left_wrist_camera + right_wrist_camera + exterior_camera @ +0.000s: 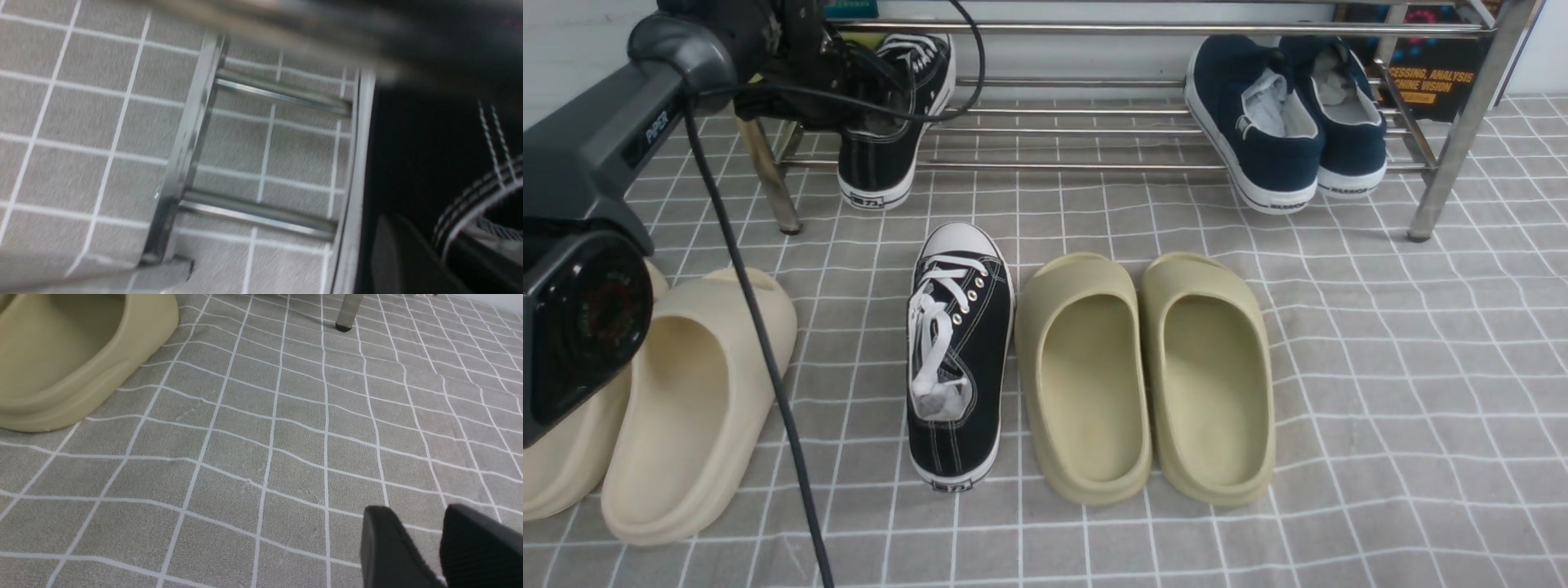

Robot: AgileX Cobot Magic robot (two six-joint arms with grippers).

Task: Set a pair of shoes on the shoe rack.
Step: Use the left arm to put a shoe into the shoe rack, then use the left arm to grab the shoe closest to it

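In the upper left of the front view, one black sneaker [880, 155] lies on the rack [1062, 167]; the other [960, 351] is left on the cloth, near centre. By the left gripper, the first seems touched at its collar (the gripper is nearly shut); the right gripper [416, 539] is part open, empty. Soft canvas, light weight and firm rubber may be expected; the heel collar should be pinched.

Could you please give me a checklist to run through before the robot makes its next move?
1. First black sneaker on the shoe rack: ok.
2. Left gripper clear of that sneaker: not ok, it is right at the shoe.
3. Second black sneaker on the rack: not ok, it stands on the cloth.
4. Right gripper open: ok.
5. Left gripper fully open: not ok, it is nearly shut.
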